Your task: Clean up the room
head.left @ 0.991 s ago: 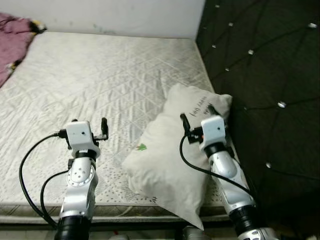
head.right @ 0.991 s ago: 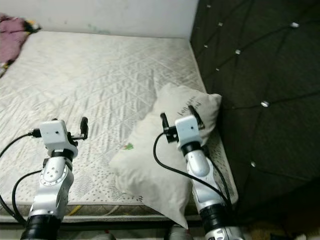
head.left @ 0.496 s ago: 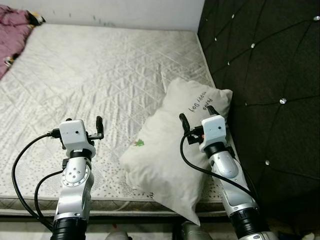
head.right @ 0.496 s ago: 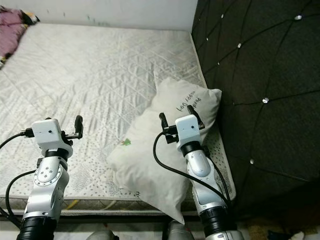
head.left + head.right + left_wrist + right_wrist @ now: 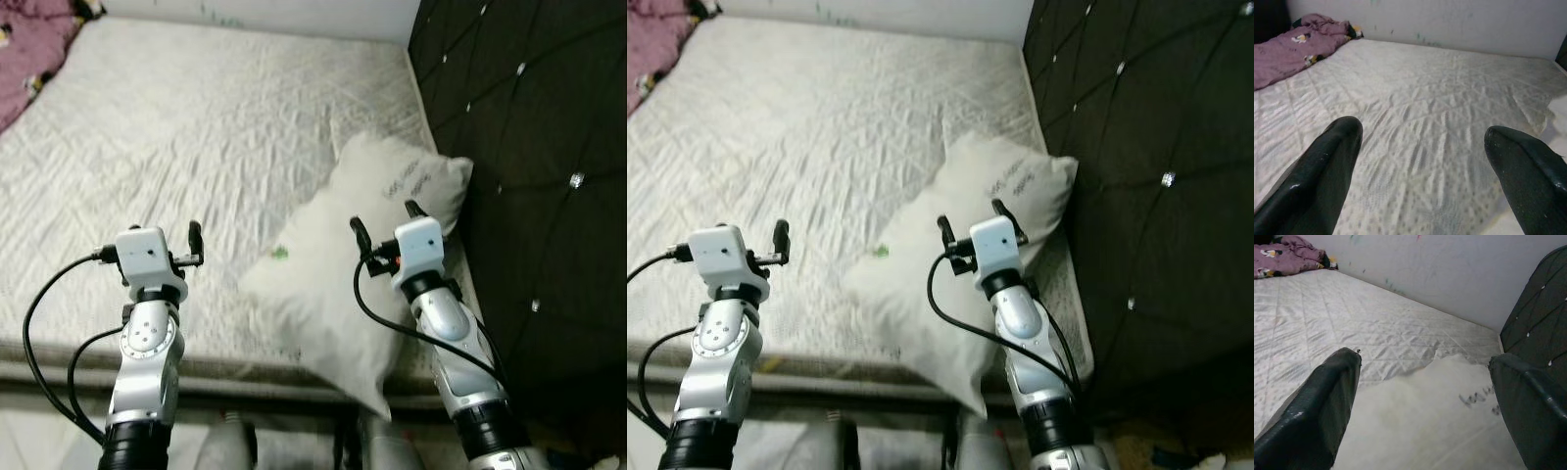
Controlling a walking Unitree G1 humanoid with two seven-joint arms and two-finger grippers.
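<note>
Before you lies a quilted mattress (image 5: 196, 127). Your left gripper (image 5: 1420, 161) hovers wide open and empty above it; your right gripper (image 5: 1425, 396), equally spread, holds nothing over the white pillow (image 5: 333, 284) beside the dark headboard (image 5: 529, 117).

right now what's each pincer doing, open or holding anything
Left pincer: open, holding nothing, above the mattress.
Right pincer: open, holding nothing, above the pillow.

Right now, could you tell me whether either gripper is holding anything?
Nothing is held. The left gripper is open over the mattress; the right gripper is open above the pillow.
</note>
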